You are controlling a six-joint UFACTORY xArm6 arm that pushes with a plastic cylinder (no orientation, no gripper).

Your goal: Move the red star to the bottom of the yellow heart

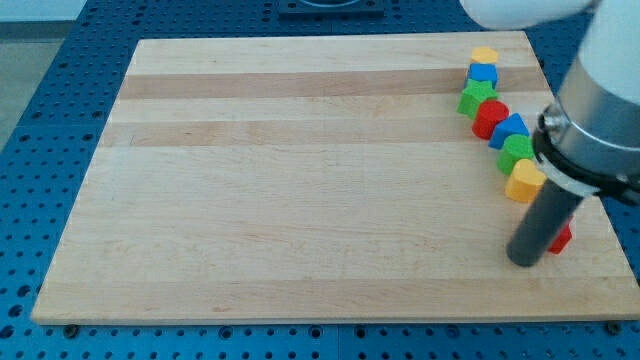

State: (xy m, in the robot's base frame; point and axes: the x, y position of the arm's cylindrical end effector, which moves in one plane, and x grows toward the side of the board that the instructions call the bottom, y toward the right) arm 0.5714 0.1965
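The red star [562,238] lies near the board's right edge, low in the view, mostly hidden behind my rod. The yellow heart [524,181] lies just above it and slightly to the left, at the lower end of a slanted line of blocks. My tip [523,261] rests on the board directly to the left of the red star, touching or nearly touching it, and below the yellow heart.
Above the heart, the line of blocks runs up and slightly to the left: a green block [518,152], a blue block [511,129], a red block [490,117], a green block [476,98], a blue block [483,73] and a yellow block [484,55]. The wooden board [300,180] ends close to the star's right.
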